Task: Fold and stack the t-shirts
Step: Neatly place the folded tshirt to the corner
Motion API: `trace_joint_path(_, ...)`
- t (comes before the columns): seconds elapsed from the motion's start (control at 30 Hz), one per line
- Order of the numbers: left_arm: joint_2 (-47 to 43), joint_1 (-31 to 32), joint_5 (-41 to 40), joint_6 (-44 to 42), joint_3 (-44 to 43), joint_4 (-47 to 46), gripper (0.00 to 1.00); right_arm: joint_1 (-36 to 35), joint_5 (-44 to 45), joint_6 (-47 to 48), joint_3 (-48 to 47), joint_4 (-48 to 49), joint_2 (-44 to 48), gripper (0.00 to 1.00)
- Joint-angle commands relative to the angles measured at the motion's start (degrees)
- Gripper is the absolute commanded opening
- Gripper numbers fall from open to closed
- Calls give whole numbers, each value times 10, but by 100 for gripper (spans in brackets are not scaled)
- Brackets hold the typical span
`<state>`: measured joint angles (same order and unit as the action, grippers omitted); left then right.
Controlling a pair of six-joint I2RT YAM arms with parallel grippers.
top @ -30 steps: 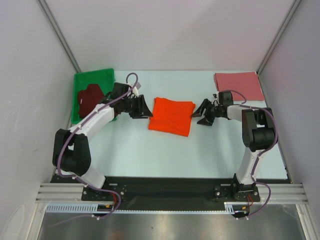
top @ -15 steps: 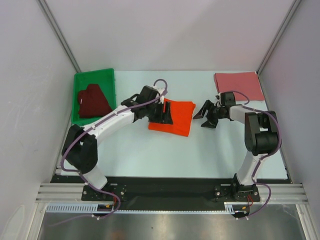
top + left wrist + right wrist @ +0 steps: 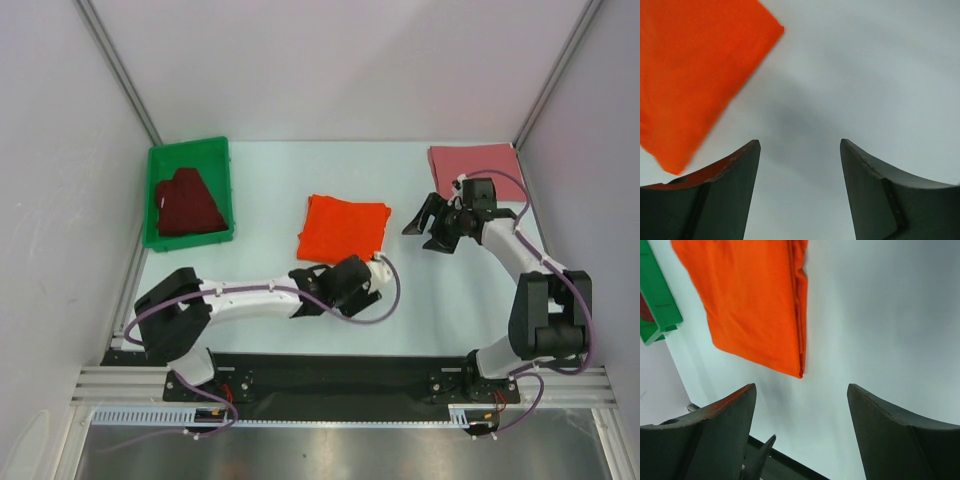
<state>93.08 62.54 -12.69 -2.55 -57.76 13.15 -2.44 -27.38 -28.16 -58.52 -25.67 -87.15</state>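
The bright orange t-shirt [image 3: 344, 231] lies folded flat at the table's middle; it also shows in the left wrist view [image 3: 695, 75] and the right wrist view [image 3: 752, 305]. The rose pink t-shirt [image 3: 478, 170] lies folded at the back right corner. The dark maroon t-shirt [image 3: 187, 205] lies crumpled in the green bin [image 3: 190, 155]. My left gripper [image 3: 335, 285] is open and empty, low over bare table just in front of the orange shirt's near edge. My right gripper [image 3: 426, 228] is open and empty, right of the orange shirt and near the pink shirt's front corner.
The green bin [image 3: 657, 305] stands at the back left. White walls close the table on the left, back and right. A black rail [image 3: 330, 375] runs along the near edge, by the arm bases.
My left arm has swung from over the orange shirt's left side down to the near side of the table. My right gripper has drawn back to the right, towards the pink shirt.
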Motion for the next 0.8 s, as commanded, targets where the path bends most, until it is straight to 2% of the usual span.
trace_joint_path(0.0,-24,27,-116,-225,52,-107,70,4,12,14,9,-14,65,80)
trace_joint_path(0.03,-25,34,-123,-253,67,-129,70,6,14,13,19,-11,75,80)
trace_joint_path(0.07,-24,50,-153,-317,99,-188,70,6,15,13,27,-7,84,81)
trace_joint_path(0.17,19,71,-192,-408,130,-288,70,16,11,6,60,11,110,81)
trace_joint_path(0.33,108,88,-234,-445,113,-383,68,21,-7,-14,111,38,166,82)
trace_joint_path(0.43,159,96,-243,-461,83,-392,66,42,-14,-13,127,33,188,82)
trace_joint_path(0.63,200,78,-211,-450,32,-357,51,67,-35,-9,121,20,217,82)
trace_joint_path(0.77,217,66,-196,-460,6,-335,50,67,-40,-8,118,21,213,82)
